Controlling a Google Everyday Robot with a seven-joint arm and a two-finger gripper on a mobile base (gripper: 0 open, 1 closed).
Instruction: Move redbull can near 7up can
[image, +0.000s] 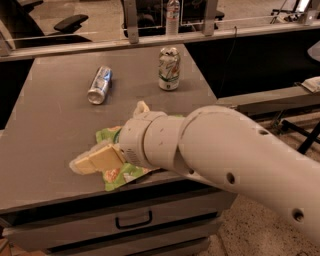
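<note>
Camera view: pincer (102, 156) over green bag (122, 175) at bench (50, 120) front, grip cannot tell. Redbull can (100, 85) lies sideways, apart from upright 7up can (169, 68). Risk: nudge rolls it; bag snags.

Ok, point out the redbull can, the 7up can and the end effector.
redbull can (99, 85), camera view, middle of its side.
7up can (169, 69), camera view, its label.
end effector (109, 137), camera view, between its fingers, over the green bag (122, 175).
</note>
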